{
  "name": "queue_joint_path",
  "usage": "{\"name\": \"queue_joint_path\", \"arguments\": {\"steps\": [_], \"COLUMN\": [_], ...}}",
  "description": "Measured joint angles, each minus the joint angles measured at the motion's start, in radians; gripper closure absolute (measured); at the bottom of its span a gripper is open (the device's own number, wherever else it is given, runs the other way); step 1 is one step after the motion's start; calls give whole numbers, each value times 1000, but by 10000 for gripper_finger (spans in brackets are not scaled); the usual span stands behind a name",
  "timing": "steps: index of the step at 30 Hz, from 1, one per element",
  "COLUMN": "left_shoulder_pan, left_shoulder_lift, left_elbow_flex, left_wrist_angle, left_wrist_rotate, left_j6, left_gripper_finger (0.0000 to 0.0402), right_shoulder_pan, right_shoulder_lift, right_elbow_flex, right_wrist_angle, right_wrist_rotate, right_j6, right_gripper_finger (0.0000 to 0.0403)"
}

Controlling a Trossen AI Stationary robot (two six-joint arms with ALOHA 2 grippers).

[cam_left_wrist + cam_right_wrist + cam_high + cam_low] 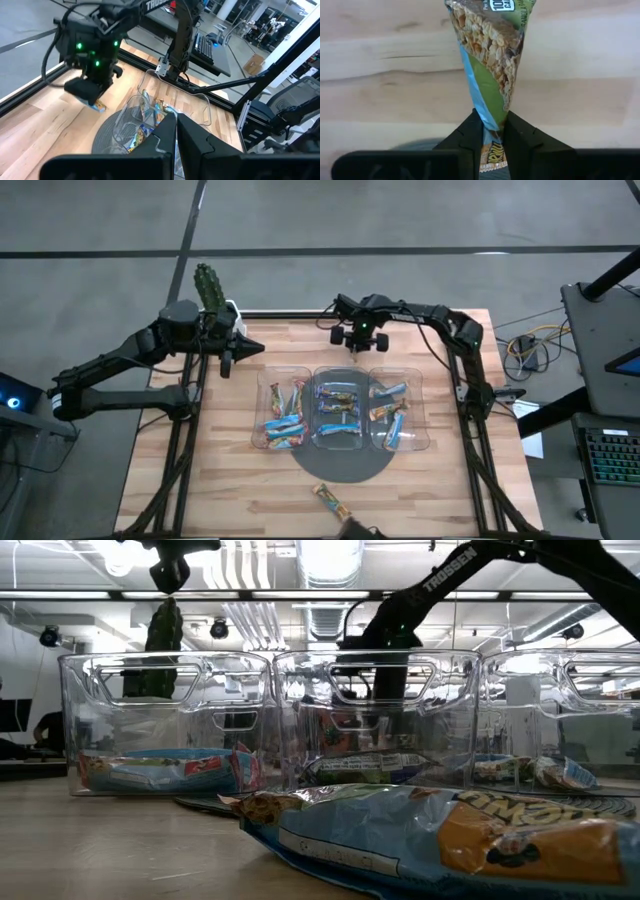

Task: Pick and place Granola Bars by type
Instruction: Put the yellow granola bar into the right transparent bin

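The right gripper (492,131) is pinching the end of a green-and-blue granola bar (492,55), its two dark fingers (465,137) pressing in on the crimped wrapper from both sides. The bar is sticking out ahead of the fingers over the bare wooden table (380,60). From above, this right gripper (358,335) is hovering over the far part of the table (250,490), just beyond the clear tray (425,442). The tray is sitting partly on a dark round mat (345,470), and its three compartments are holding wrapped bars: blue and multicoloured ones (285,430) on the left, mixed wrappers (338,415) in the middle, and blue and gold ones (392,412) on the right. One loose bar (330,499) is lying on the table near its front edge, apart from the tray; it is filling the foreground of the low view (450,830). The left gripper (227,360) is waiting closed and empty over the table's far left corner, its fingers (192,142) meeting.
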Motion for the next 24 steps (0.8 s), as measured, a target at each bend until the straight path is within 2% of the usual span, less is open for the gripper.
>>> {"name": "queue_joint_path", "arguments": {"steps": [5,12,18,24], "left_shoulder_pan": [0,0,0,0], "left_shoulder_lift": [0,-2,-3,-2], "left_elbow_flex": [0,0,1,1], "left_wrist_angle": [0,0,0,0], "left_wrist_rotate": [3,3,3,3], "left_j6": [0,0,23,30], "left_gripper_finger": [402,402,402,402], "right_shoulder_pan": [-9,-7,21,93], "right_shoulder_lift": [-97,-309,-505,-642], "right_elbow_flex": [0,0,0,0], "right_wrist_angle": [-7,-63,-178,-351], "right_wrist_rotate": [-1,-33,-64,-53], "right_j6": [-101,-314,-497,-567], "right_gripper_finger": [349,349,349,349]}}
